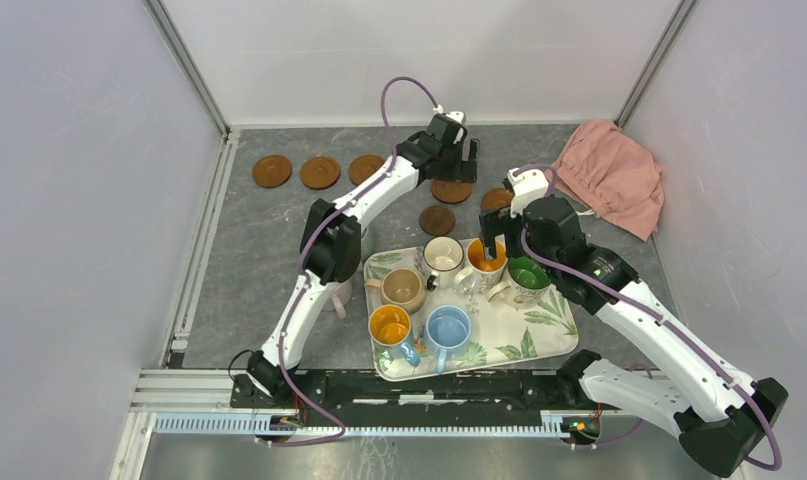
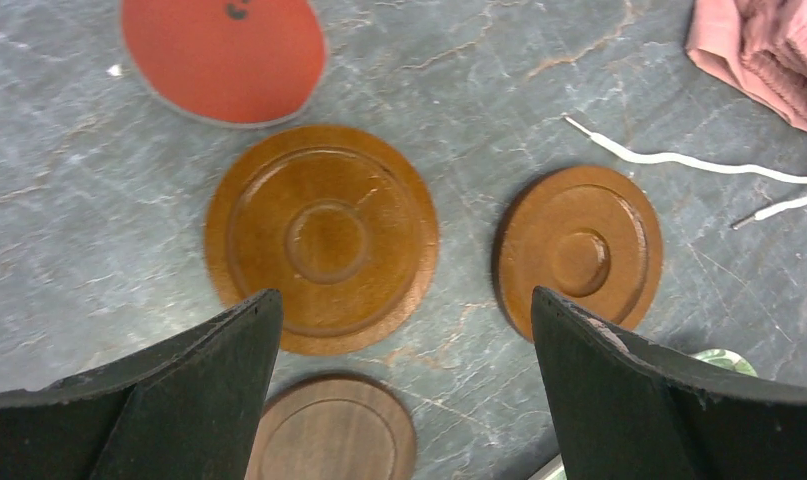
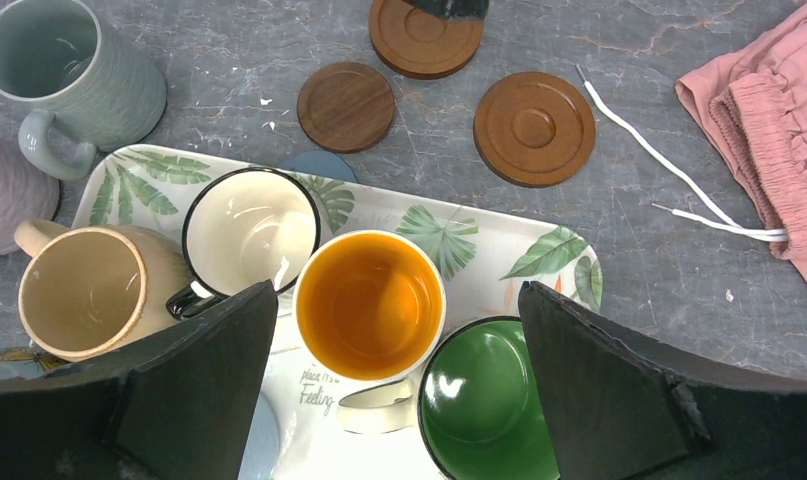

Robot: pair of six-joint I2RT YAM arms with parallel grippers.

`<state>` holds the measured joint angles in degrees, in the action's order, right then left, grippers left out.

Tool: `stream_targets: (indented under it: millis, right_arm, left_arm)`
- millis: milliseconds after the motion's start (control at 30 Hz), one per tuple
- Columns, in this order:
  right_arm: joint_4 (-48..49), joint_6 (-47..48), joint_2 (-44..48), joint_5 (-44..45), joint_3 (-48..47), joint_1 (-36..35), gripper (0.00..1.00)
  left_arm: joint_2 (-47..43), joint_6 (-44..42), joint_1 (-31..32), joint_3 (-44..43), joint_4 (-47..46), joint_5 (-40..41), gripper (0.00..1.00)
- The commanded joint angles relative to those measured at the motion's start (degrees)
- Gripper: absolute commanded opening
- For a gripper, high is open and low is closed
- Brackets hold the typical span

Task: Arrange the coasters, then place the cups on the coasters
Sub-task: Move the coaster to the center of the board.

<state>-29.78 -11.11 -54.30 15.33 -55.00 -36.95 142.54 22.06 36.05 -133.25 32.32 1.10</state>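
Observation:
My left gripper point(image 2: 407, 310) hangs open over the coasters at the back, with nothing between its fingers. Below it lie a large brown coaster point(image 2: 322, 238), a smaller brown one point(image 2: 579, 250), a dark brown one point(image 2: 334, 430) and a red one point(image 2: 224, 55). Three more brown coasters point(image 1: 320, 172) sit in a row at the back left. My right gripper point(image 3: 399, 300) is open above the orange-inside cup point(image 3: 369, 305) and the green-inside cup point(image 3: 489, 400). On the tray too are the cream cup point(image 3: 251, 230), tan cup point(image 3: 94, 290), light blue cup point(image 1: 448, 328) and blue cup with orange inside point(image 1: 390, 327).
The leaf-print tray point(image 3: 579, 260) lies near the front. A grey-green cup point(image 3: 64, 65) and a pale pink cup point(image 3: 9, 190) stand on the table left of it. A grey-blue coaster point(image 3: 319, 165) peeks out at its far edge. A pink cloth point(image 1: 614, 175) with a white cord point(image 3: 679, 180) lies at the back right.

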Motion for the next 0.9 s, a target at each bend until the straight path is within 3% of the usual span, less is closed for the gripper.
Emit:
stream_targets:
  millis: [0, 433, 867]
  right_arm:
    - [0.1, -0.2, 1.6, 1.6, 0.4, 0.3, 0.98]
    - [-1.0, -0.2, 2.4, 2.8, 1.0, 0.3, 0.98]
    - [-1.2, 0.1, 1.6, 4.3, 1.5, 0.3, 0.98]
  left_arm:
    - [2.0, 2.1, 0.7, -3.2, -3.4, -0.7, 1.0]
    - [6.4, 4.3, 1.5, -3.7, -10.7, -3.0, 1.0]
    - [9.8, 6.4, 1.1, -4.2, -8.3, -0.2, 1.0]
